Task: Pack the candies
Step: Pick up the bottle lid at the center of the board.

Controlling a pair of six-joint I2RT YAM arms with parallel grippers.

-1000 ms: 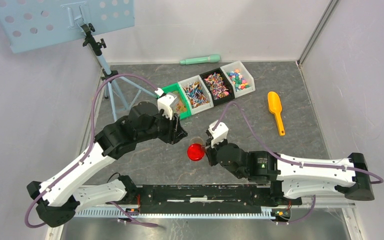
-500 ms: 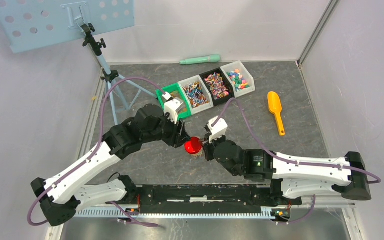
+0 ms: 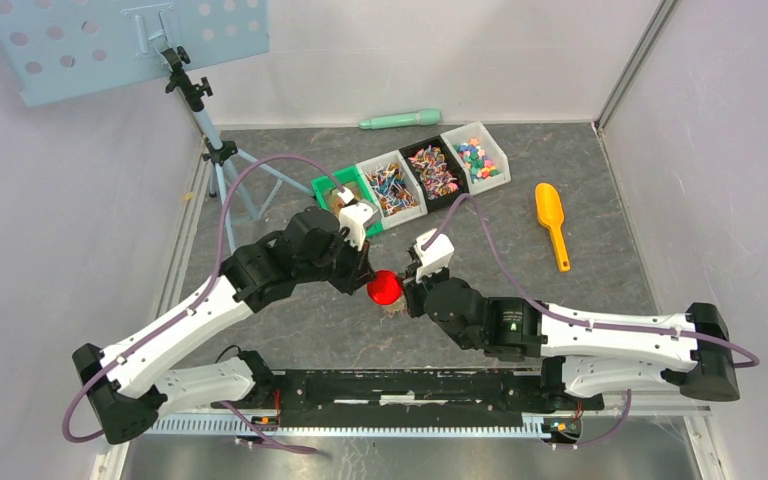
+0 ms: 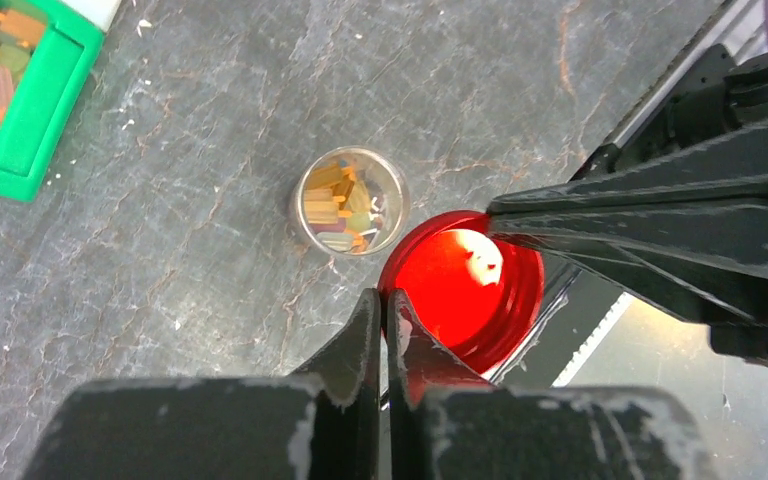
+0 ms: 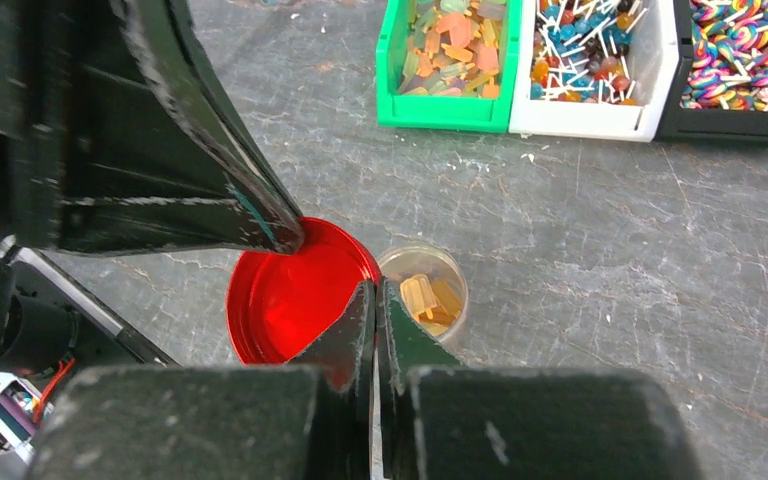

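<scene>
We find a dark grey, veined stone counter [image 3: 580, 160] enclosed by pale walls [image 3: 460, 50] at the back and both sides. At 10 o'clock stands a tripod [image 3: 215, 150] carrying a perforated blue panel [image 3: 110, 40]. A mint-green cylinder [image 3: 400, 120] lies against the back wall at 12 o'clock. Just in front of it is a row of four bins [image 3: 500, 158] holding the candies [image 3: 434, 170], sorted by kind. A yellow scoop [image 3: 552, 222] lies alone at 2 o'clock.

From above, a red lid [image 3: 385, 290] near the counter's centre hides nearly all of what lies under it. The wrist views reveal a small clear jar [image 4: 297, 205] standing upright on the counter beside the lid, partly filled with yellowish and orange candies. We cannot tell whether the lid sits directly above the jar. The right wrist view also shows the green bin and its white neighbour at 12 o'clock of the jar.

Both arms reach inward and meet at the lid. The left end effector [image 4: 385, 298] is pinched tight on the lid's rim on its own side. The right end effector [image 5: 374, 288] is likewise closed hard on the opposite rim. Each wrist view shows the other arm's fingers touching the far edge of the lid.
</scene>
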